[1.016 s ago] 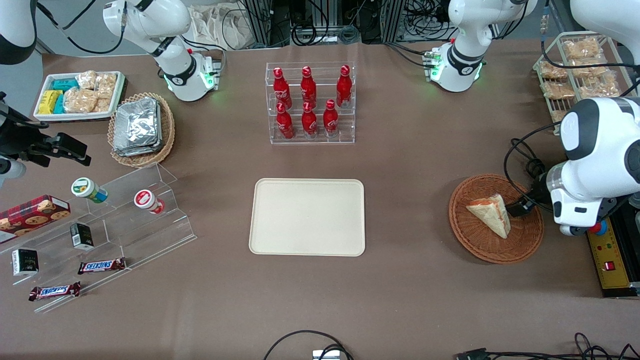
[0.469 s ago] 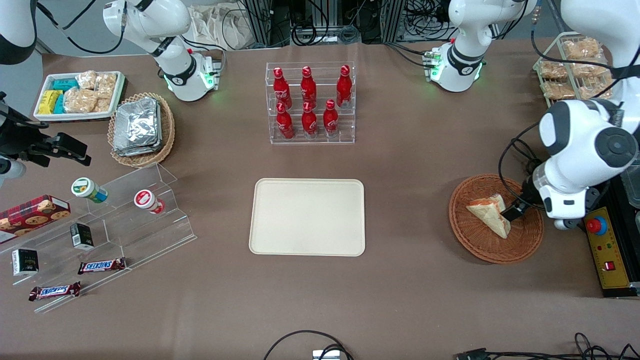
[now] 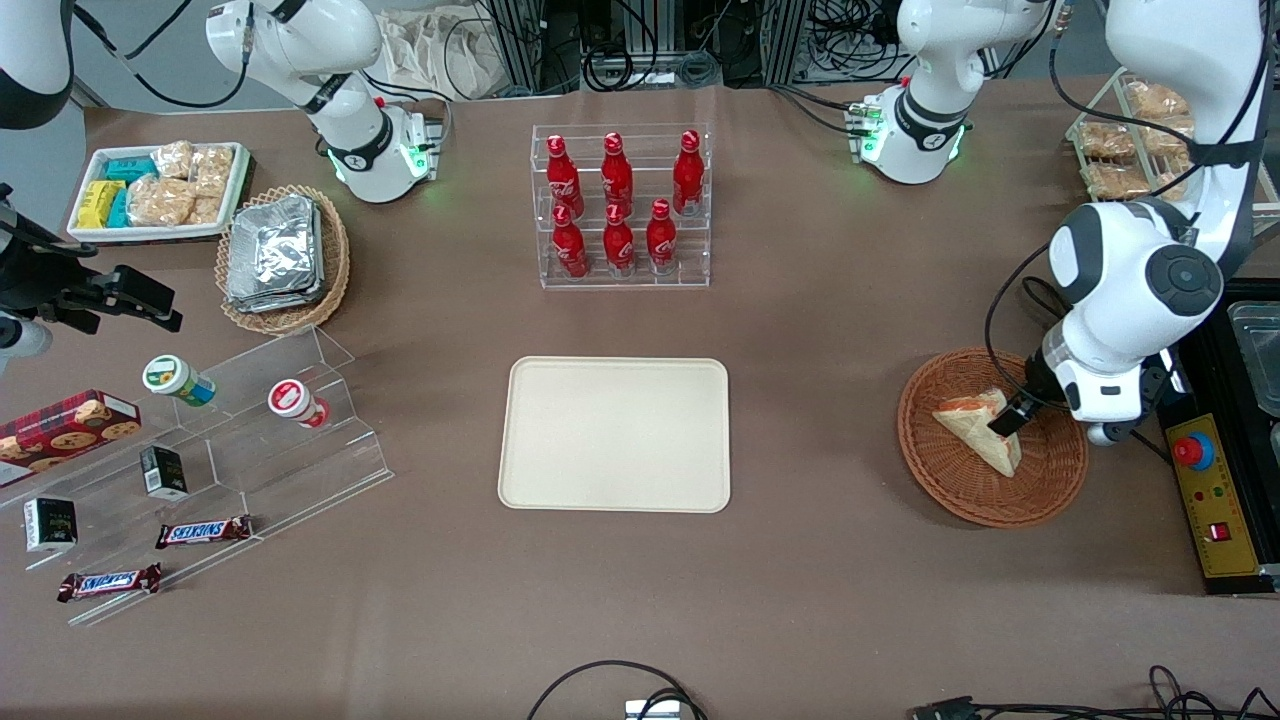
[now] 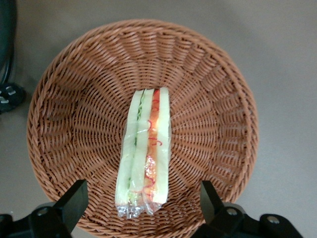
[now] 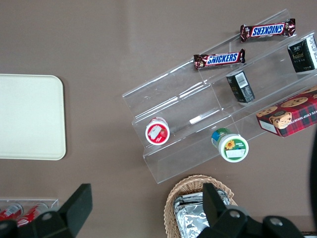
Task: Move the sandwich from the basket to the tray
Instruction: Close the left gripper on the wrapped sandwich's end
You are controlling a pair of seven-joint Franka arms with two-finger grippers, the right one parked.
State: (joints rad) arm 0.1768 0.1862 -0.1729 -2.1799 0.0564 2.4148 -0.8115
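- Gripper point(image 4: 141, 208): over the basket, just above the sandwich; fingers point(image 4: 74, 201) spread wide, 1 on each side of the wedge with clear space to both; nothing held. In the front view the gripper point(image 3: 1003, 423) sits at the sandwich's edge that faces the working arm's end of the table.
- Sandwich point(image 4: 144, 156): lying in the basket, wrapped in clear film, layered edge up, showing pale bread with green and red filling. Front view shows a pale triangular wedge point(image 3: 975, 432) near the basket's middle.
- Basket point(image 3: 960, 490): round, reddish-brown wicker, on the table, well apart from the tray toward the working arm's end; its woven wall point(image 4: 208, 99) rings the sandwich on all sides.
- Tray point(image 3: 615, 434): cream, rectangular, rounded corners, flat on the table, nothing on it; also seen from the right wrist camera point(image 5: 29, 116).
- Bottle rack point(image 3: 622, 205): clear, 6 red bottles in 2 rows, farther from the front camera than the tray.
- Foil basket point(image 3: 285, 262): tan wicker with foil packets, toward the parked arm's end from the tray.
- Acrylic steps point(image 3: 225, 450): clear stepped shelf toward the parked arm's end from the tray, carrying 2 cups, 2 dark cartons and 2 Snickers bars.
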